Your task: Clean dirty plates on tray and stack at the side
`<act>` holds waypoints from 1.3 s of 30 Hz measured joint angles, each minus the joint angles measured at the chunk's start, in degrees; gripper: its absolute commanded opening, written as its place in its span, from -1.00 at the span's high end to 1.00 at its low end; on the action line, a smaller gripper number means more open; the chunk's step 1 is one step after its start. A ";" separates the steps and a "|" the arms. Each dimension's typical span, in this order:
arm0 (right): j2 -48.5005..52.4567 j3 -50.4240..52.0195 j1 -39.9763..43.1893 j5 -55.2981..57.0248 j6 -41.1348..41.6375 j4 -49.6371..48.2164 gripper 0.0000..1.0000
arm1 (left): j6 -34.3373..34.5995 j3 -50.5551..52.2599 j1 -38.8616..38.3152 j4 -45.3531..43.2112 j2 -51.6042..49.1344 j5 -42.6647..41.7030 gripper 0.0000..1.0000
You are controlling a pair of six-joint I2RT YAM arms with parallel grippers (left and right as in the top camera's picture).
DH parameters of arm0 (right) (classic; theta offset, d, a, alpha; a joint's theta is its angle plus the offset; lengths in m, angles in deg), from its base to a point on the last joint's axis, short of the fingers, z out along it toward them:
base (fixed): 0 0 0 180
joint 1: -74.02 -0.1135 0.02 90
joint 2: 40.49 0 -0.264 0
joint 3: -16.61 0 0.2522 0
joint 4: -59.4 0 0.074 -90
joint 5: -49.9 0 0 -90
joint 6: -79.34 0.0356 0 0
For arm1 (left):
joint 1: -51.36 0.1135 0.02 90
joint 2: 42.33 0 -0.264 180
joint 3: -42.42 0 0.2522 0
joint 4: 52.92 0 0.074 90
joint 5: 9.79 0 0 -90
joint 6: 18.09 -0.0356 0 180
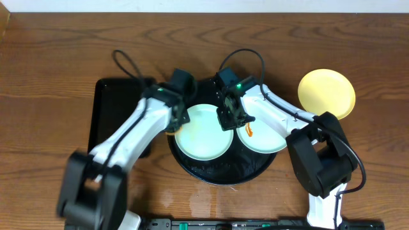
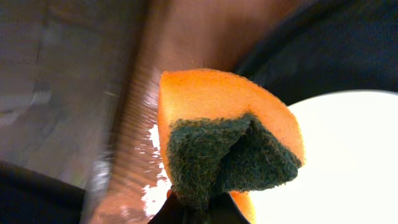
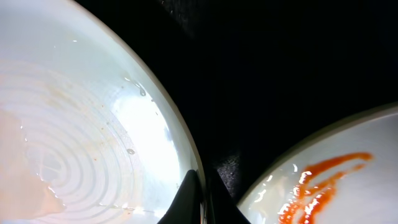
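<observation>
On the round tray at the centre of the overhead view two mint plates are seen side by side, and only a narrow dark strip of tray floor is left between their rims. The right plate is marked with an orange smear near its left edge. The right rim of the left plate is pinched between the closed fingers of the right gripper. An orange sponge with a dark green scouring face is clenched in the left gripper and is held just over that plate's left rim, at the tray's edge. A yellow plate is set on the bare table at the upper right, apart from the tray. A rectangular tray is partly covered by the left arm at the left. Open wood is found along the top and far left of the frame.
</observation>
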 measured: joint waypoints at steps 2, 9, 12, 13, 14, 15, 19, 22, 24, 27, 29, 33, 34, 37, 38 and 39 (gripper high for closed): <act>0.00 -0.85 0.02 0.50 -0.04 0.52 0.98 | 0.02 0.00 0.63 1.22 5.44 0.76 0.85; -0.63 -6.19 -0.70 4.74 -2.80 1.84 0.98 | 0.02 -0.02 7.26 5.51 20.24 1.86 0.85; -2.08 -9.25 -2.12 10.38 -3.89 3.91 0.98 | 0.02 -0.02 12.94 8.33 24.02 2.08 0.85; -2.60 -10.36 -2.67 12.31 -4.35 4.44 0.98 | 0.04 -0.02 15.15 9.55 24.96 2.14 0.85; -3.26 -11.45 -3.21 14.40 -4.94 4.85 0.98 | 0.00 -0.02 17.14 10.51 25.59 2.16 0.85; -4.15 -12.85 -4.02 17.29 -5.77 5.53 0.98 | -0.04 -0.02 19.32 11.58 26.05 2.25 0.85; -6.62 -16.92 -6.54 27.85 -8.66 7.15 0.98 | -2.10 -0.02 24.74 13.20 26.14 1.01 0.85; -7.87 -18.56 -8.98 37.07 -11.72 7.58 0.98 | -3.72 0.00 26.99 13.25 25.79 -1.20 0.85; -8.37 -18.78 -10.80 42.84 -13.55 7.63 0.98 | -4.17 0.00 27.47 13.25 25.57 -2.36 0.85; -8.57 -18.78 -14.25 50.93 -16.70 7.80 0.98 | -4.81 0.00 27.63 13.25 25.42 -3.54 0.85; -8.57 -18.78 -16.74 54.86 -18.45 7.80 0.98 | -5.05 0.00 27.63 13.25 25.42 -4.00 0.85; -8.57 -18.78 -20.17 58.42 -19.21 7.85 0.98 | -5.20 0.00 27.63 13.25 25.42 -4.46 0.85; -8.57 -18.78 -20.37 58.64 -18.80 7.89 0.98 | -5.20 0.00 27.63 13.25 25.42 -4.57 0.85; -8.57 -18.78 -19.80 56.65 -16.85 8.70 0.98 | -5.20 0.00 27.63 13.25 25.42 -4.61 0.85; -8.57 -18.78 -18.95 54.14 -15.93 8.92 0.98 | -5.20 0.00 27.63 13.25 25.42 -4.63 0.86; -8.57 -18.78 -18.16 51.89 -15.28 9.07 0.98 | -5.20 0.00 27.63 13.25 25.42 -4.66 0.85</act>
